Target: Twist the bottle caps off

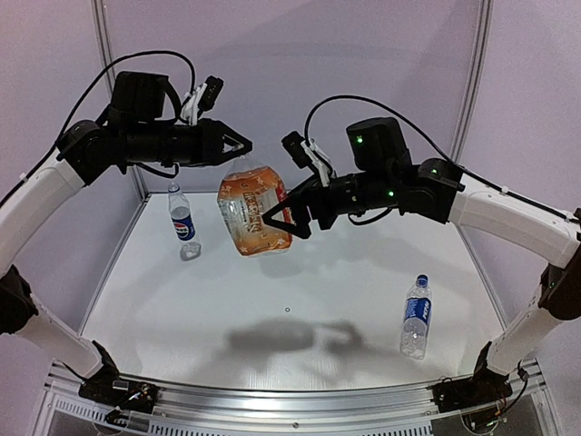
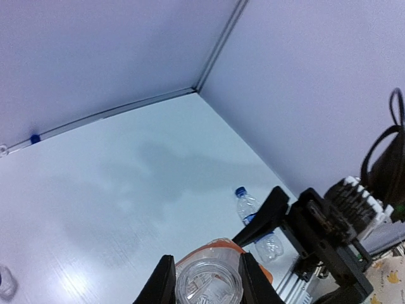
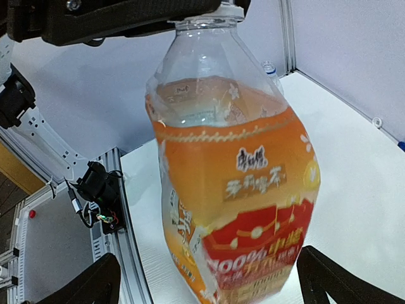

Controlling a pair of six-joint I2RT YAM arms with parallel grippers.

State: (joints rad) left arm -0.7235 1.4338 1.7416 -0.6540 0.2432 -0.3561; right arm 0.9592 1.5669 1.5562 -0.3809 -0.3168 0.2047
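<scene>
The squat orange-labelled bottle (image 1: 254, 213) hangs in the air over the table, tilted a little. My left gripper (image 1: 243, 145) is shut on the bottle's whitish cap (image 2: 209, 286) from above, with a finger (image 2: 161, 286) on each side. My right gripper (image 3: 212, 278) stands open around the lower body of the orange-labelled bottle (image 3: 234, 183), with both fingers (image 3: 95, 282) apart from it. A slim blue-labelled bottle (image 1: 416, 313) lies at the right with its blue cap (image 1: 422, 280) on. Another slim bottle (image 1: 183, 222) stands at the back left; its top (image 3: 269, 66) looks open.
A small blue cap (image 2: 35, 138) lies at the table's far edge by the wall, with a clear ring (image 3: 378, 121) near it. Walls close the table at the back and sides. The aluminium rail (image 1: 272, 400) with the arm bases runs along the near edge.
</scene>
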